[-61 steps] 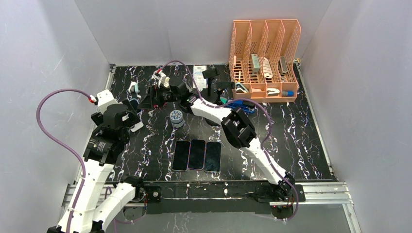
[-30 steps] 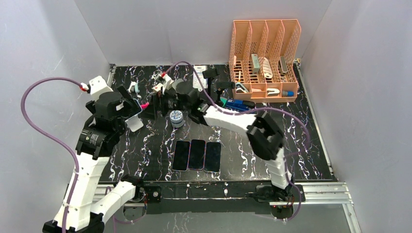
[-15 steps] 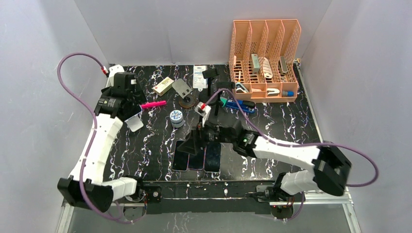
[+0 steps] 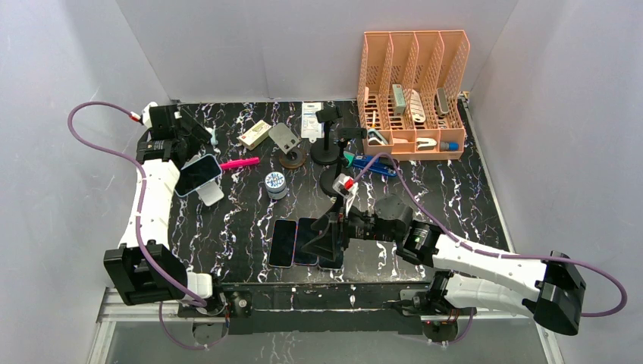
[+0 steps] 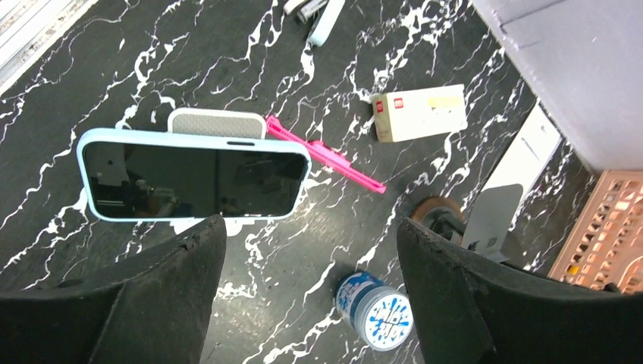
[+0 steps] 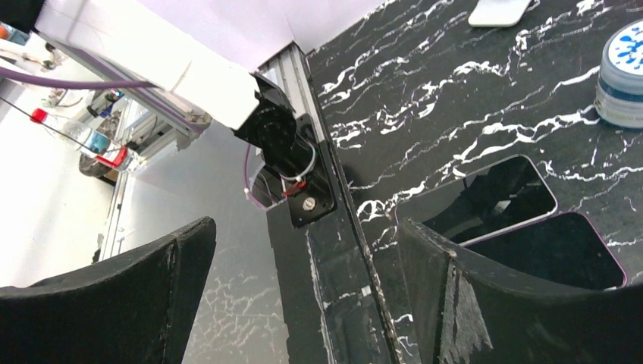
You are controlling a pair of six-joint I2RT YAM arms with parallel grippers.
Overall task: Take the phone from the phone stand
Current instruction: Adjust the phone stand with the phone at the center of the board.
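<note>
A phone [image 4: 198,174] in a light blue case leans, screen up and lying sideways, on a white phone stand [image 4: 212,194] at the left of the table. In the left wrist view the phone [image 5: 193,182] rests against the stand [image 5: 205,121], a little ahead of my left finger. My left gripper [image 4: 196,138] hovers above and behind it at the far left, open and holding nothing [image 5: 311,296]. My right gripper [image 4: 327,233] stands open over the near middle of the table, empty [image 6: 311,303].
Three dark phones [image 4: 307,243] lie flat side by side under the right gripper. Near the stand are a pink pen [image 4: 241,162], a blue-and-white jar [image 4: 276,184], a beige box [image 4: 255,133] and a silver stand [image 4: 286,144]. An orange file rack [image 4: 413,91] stands far right.
The left arm has swung back to the far left corner. The right arm has pulled back from the far middle to the near edge over the flat phones. The phone stays on its stand.
</note>
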